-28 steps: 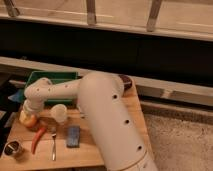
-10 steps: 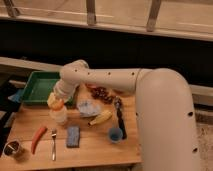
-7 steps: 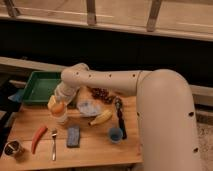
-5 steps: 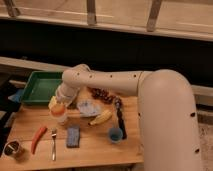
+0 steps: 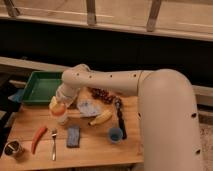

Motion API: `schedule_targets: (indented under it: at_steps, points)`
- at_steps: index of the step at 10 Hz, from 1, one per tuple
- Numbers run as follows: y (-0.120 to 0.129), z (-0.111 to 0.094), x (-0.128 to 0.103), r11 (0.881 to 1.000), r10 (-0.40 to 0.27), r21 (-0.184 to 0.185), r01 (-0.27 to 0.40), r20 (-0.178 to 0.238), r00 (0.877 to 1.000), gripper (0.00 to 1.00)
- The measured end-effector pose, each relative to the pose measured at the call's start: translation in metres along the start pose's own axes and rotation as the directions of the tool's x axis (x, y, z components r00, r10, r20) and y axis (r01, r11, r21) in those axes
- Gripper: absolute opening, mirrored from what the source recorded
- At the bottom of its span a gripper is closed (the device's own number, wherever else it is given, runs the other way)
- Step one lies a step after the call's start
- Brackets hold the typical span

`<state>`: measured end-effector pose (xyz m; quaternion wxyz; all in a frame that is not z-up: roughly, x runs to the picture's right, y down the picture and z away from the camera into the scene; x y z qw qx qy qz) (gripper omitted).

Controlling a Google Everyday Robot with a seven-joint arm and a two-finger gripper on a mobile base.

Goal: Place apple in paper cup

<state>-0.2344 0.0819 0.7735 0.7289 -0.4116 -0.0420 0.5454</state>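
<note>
The apple (image 5: 56, 107), yellow-orange and round, sits just below my gripper (image 5: 57, 104) at the left end of the white arm. It rests on top of the white paper cup (image 5: 62, 119). The cup stands upright on the wooden table (image 5: 95, 152), left of centre. The gripper is part open above the apple, and the wrist hides the apple's upper part.
A green tray (image 5: 36, 86) lies at the back left. A red chili (image 5: 37, 138), fork (image 5: 53, 145), blue sponge (image 5: 73, 136) and metal cup (image 5: 13, 148) lie in front. A banana (image 5: 101, 118), blue cup (image 5: 115, 134), black brush (image 5: 119, 116) and grapes (image 5: 102, 95) are to the right.
The gripper carried the apple from the table's left edge to above the paper cup, then opened, leaving it on the rim.
</note>
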Motion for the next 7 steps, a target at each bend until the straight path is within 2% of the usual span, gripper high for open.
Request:
schedule_targets:
  at_steps: [7]
  points:
    - [0.0009,-0.0039,-0.0067,1.0,-0.006,0.009,0.006,0.018,1.0,0.68]
